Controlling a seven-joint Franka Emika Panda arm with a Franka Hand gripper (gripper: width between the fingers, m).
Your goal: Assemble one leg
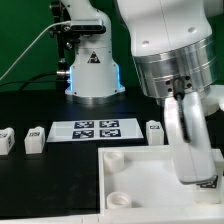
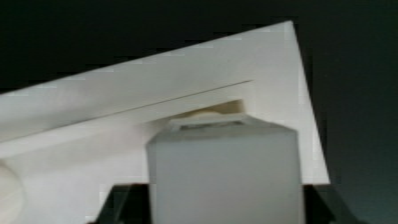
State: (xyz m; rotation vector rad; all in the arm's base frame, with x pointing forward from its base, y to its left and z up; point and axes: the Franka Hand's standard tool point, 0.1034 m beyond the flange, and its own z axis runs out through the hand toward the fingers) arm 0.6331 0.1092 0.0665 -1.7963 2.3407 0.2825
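Note:
In the wrist view my gripper [image 2: 222, 206] is shut on a white leg [image 2: 222, 165], with a dark finger on each side of it. The leg is at a corner of the large white panel [image 2: 143, 100], its tip by a corner socket [image 2: 226, 105]. I cannot tell whether they touch. In the exterior view the gripper [image 1: 196, 170] stands over the panel [image 1: 140, 190] near its right edge, and the held leg is blurred there. Three more legs stand on the black table: two at the exterior view's left [image 1: 5, 140] [image 1: 36, 137] and one [image 1: 154, 131] behind the panel.
The marker board [image 1: 96, 129] lies flat on the table behind the panel. The robot's base [image 1: 92, 70] stands at the back with a cable running off to the exterior view's left. A round socket [image 1: 117, 158] shows at the panel's near-left corner.

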